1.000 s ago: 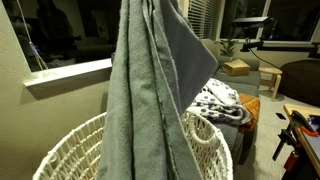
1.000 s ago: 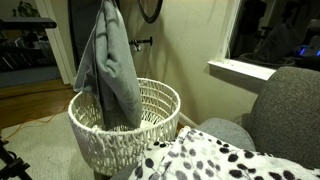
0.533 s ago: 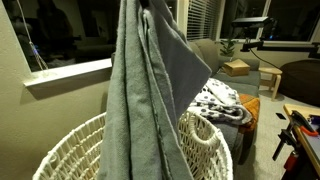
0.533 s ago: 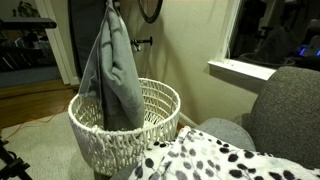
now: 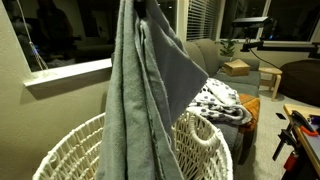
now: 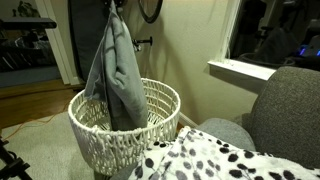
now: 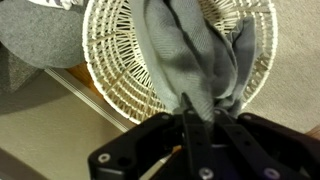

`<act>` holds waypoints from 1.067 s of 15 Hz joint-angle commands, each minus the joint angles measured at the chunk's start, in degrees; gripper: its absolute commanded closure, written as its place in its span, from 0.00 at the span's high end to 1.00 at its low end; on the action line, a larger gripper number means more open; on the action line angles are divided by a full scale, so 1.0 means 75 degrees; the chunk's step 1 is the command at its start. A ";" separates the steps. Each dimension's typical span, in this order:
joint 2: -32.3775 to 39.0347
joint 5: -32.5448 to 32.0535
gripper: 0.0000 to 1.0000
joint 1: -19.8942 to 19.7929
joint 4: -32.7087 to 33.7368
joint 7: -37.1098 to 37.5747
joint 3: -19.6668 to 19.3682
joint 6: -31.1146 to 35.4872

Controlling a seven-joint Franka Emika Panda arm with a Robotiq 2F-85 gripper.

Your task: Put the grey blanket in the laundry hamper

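Overhead, tool (image 7: pixel 200 118) clamped on grey blanket (image 6: pixel 115 75), its lower folds inside white hamper (image 6: pixel 150 128).

The scene holds one grey blanket (image 6: pixel 112 70), one white woven hamper (image 6: pixel 125 135), one black-spotted throw (image 6: pixel 210 160), one grey sofa (image 6: pixel 292 105), one small cardboard box (image 5: pixel 237 68), one window sill (image 6: pixel 240 68) and one pincer (image 7: pixel 200 112).
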 commanded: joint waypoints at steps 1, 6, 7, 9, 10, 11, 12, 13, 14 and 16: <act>-0.0085 -0.0218 0.01 0.0005 -0.0242 0.0249 -0.0013 0.0347; 0.0103 -0.0357 0.31 -0.0022 -0.0304 0.0386 -0.0046 0.0468; 0.0131 -0.0376 0.32 -0.0028 -0.0313 0.0386 -0.0057 0.0493; 0.0158 -0.0402 0.43 -0.0043 -0.0282 0.0402 -0.0081 0.0491; 0.0155 -0.0409 0.51 -0.0049 -0.0278 0.0415 -0.0094 0.0488; 0.0155 -0.0416 0.56 -0.0054 -0.0274 0.0424 -0.0108 0.0492; 0.0155 -0.0416 0.63 -0.0061 -0.0272 0.0430 -0.0120 0.0493; 0.0155 -0.0416 0.69 -0.0067 -0.0270 0.0447 -0.0131 0.0493; 0.0153 -0.0417 0.77 -0.0074 -0.0267 0.0471 -0.0141 0.0494; 0.0144 -0.0437 0.88 -0.0091 -0.0274 0.0492 -0.0159 0.0492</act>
